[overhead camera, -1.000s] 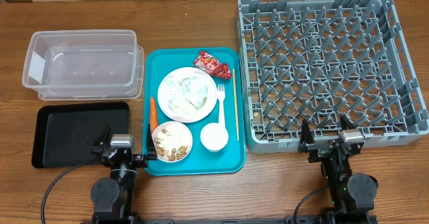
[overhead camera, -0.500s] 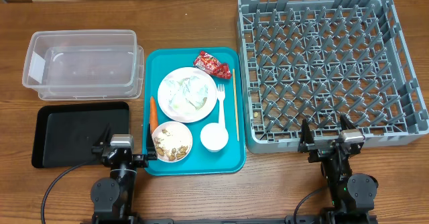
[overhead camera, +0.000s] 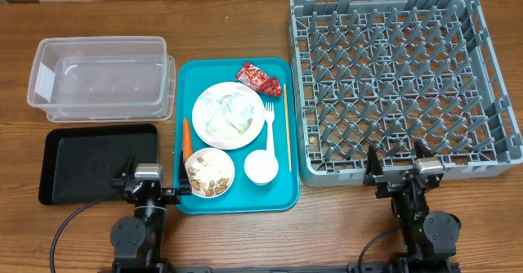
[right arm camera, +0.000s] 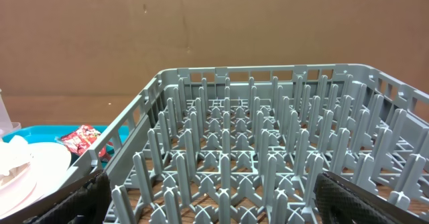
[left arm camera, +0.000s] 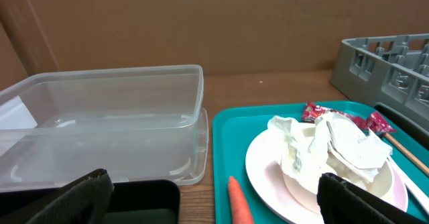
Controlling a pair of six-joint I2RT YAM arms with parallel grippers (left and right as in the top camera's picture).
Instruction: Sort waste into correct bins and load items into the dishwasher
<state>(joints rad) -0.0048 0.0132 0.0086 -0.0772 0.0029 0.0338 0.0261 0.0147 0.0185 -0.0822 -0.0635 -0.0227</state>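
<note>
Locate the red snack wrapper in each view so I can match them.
Overhead: red snack wrapper at the teal tray's far right corner.
Left wrist: right of centre, partly hidden behind the napkins.
Right wrist: lower left, beside the grey dish rack.
Shared landmark: the teal tray beneath it.

This looks like a robotics lab test bench set up to mimic kitchen work. A plain wood-grain worktop (overhead camera: 327, 232) is backed by a wall of brown cardboard sheet (left arm camera: 201, 23), which fills the upper part of both wrist views. Two small black robot arms (overhead camera: 139, 224) are fixed at the lower edge of the overhead frame, while a large square grey plastic dish rack (overhead camera: 392, 77) and a teal plastic serving tray (overhead camera: 282, 199) sit squarely on the bare wood.
</note>
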